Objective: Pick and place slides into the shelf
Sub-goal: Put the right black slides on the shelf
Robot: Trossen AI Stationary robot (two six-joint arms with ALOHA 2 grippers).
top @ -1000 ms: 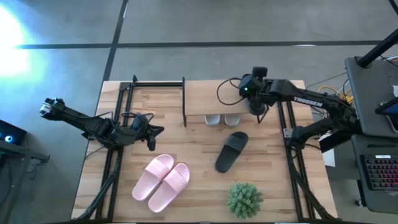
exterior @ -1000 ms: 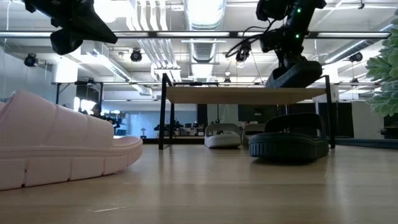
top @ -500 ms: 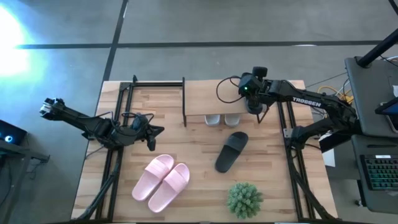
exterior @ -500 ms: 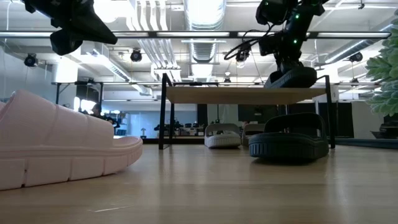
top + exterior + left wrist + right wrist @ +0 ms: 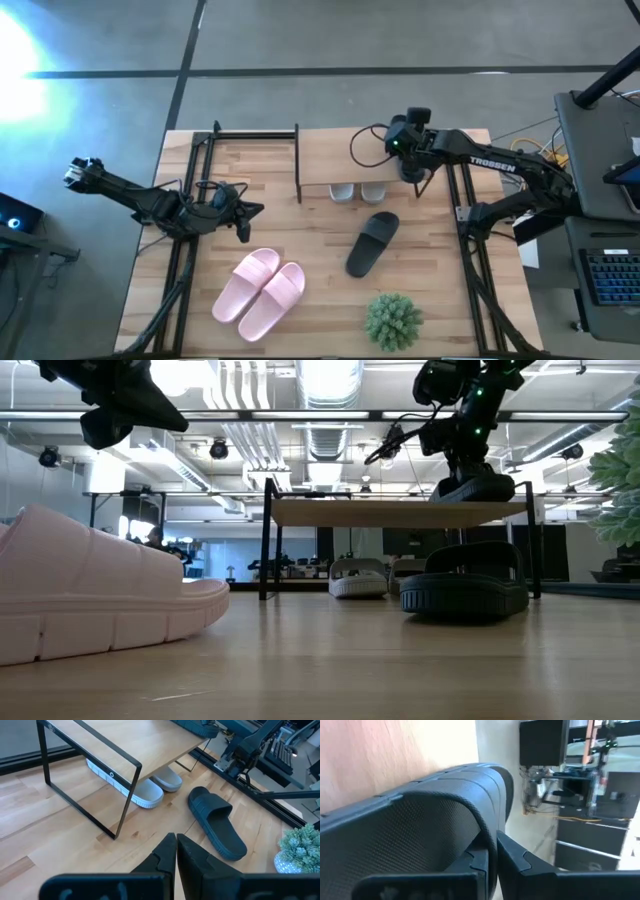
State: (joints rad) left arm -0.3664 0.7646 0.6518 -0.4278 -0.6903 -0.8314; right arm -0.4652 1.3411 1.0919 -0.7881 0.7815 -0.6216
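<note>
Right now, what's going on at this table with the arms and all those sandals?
The right tool is shut on a black slide, holding it at the right end of the shelf's plank top. Its mate, the other black slide, lies on the table in front of the shelf, and the grey-white pair sits underneath it. The pink pair waits near the front edge beside a small green plant. The left tool is shut and idle at the table's left side.
</note>
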